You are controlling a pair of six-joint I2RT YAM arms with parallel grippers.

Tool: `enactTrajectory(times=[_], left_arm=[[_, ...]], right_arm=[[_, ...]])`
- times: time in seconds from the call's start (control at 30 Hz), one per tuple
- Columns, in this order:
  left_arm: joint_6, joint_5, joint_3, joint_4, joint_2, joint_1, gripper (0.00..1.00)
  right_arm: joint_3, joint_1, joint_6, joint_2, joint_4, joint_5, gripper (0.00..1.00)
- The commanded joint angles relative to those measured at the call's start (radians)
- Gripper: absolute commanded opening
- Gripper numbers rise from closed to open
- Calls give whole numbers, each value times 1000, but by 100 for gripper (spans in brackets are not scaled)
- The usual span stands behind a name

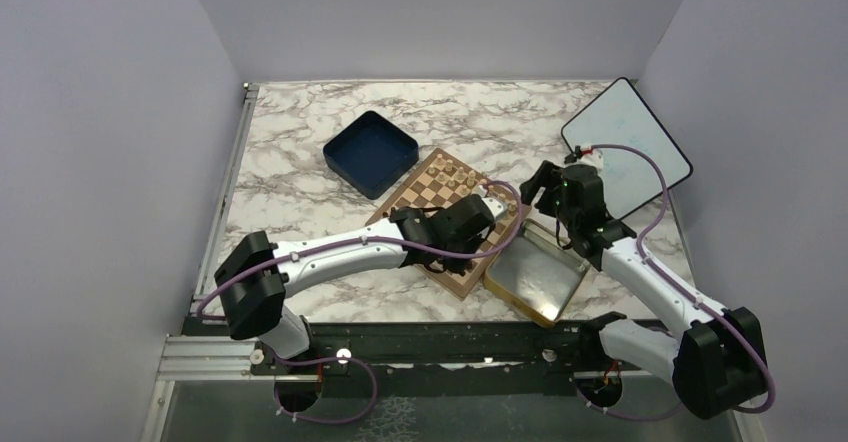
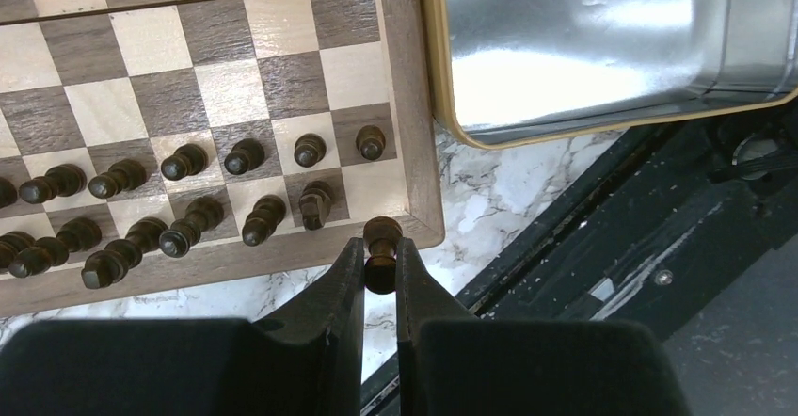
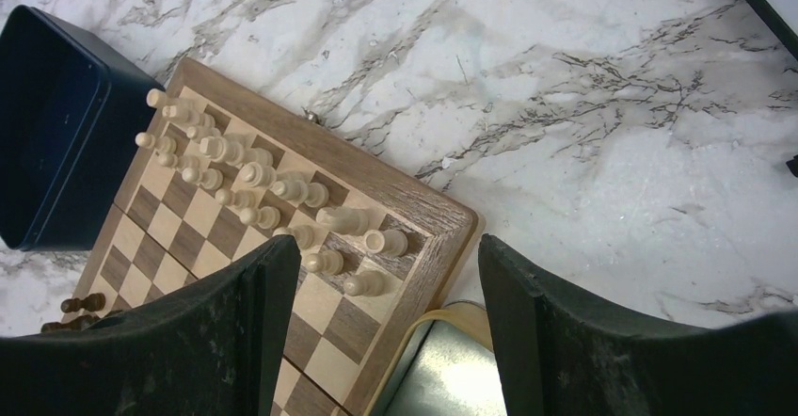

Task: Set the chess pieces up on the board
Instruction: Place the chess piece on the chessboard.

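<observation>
The left gripper (image 2: 380, 251) is pinching a dark chess piece (image 2: 382, 232) between nearly closed fingers. It is holding the piece at the lower centre of the left wrist view, over the brown border at the lower right corner of the board (image 2: 412, 105). The piece's long axis is running up the frame, base toward the board. The empty corner square (image 2: 370, 190) is lying just above the fingertips (the only gap showing in that back row), so the coming move is likely calling for a short advance up-frame. The right gripper (image 3: 386, 251) is hanging wide open and empty beside the board, leaving the left arm nearer.
</observation>
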Motion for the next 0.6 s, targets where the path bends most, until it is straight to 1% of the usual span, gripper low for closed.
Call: enactTrajectory(times=[0.0, 0.13, 0.57], left_arm=[[0, -50, 46, -35, 45, -14, 1], [3, -53, 56, -46, 83, -20, 1], [13, -56, 79, -43, 160, -26, 1]], right_arm=[[-16, -19, 9, -19, 18, -31, 75], [-30, -29, 13, -44, 49, -34, 75], [-32, -36, -4, -86, 38, -27, 75]])
